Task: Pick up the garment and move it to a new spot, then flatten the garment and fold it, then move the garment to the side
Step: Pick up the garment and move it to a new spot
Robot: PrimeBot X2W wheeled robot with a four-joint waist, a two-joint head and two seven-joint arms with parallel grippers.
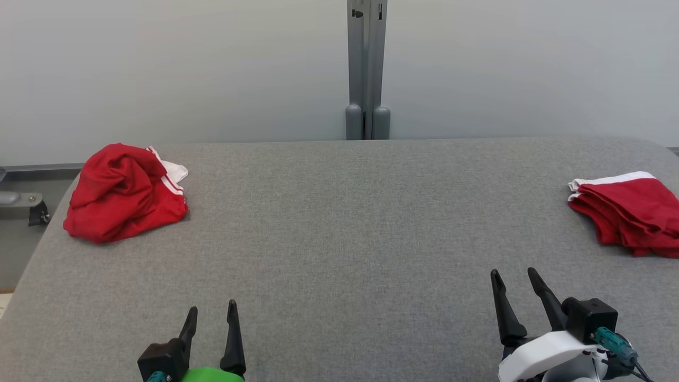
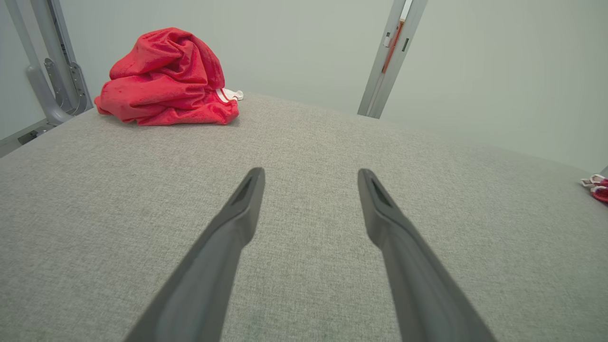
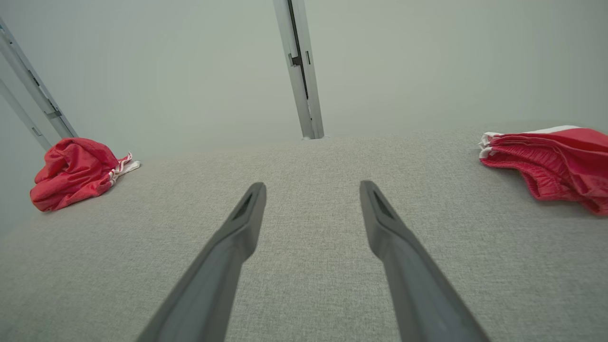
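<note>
Okay, head view: crumpled red garment (image 1: 124,193) sits far left on the grey table (image 1: 339,223), a folded red stack (image 1: 631,212) far right, left gripper (image 1: 212,305) and right gripper (image 1: 513,270) both spread wide and empty near the front edge, so pick-up looks not yet begun. Left wrist view: fingers (image 2: 228,237) wide over bare table, garment ahead-left and well apart; next move calls for reaching out and pinching a top fold. Right wrist view: same wide, empty stance, folded stack ahead-right; no readable brand, label or writing.
</note>
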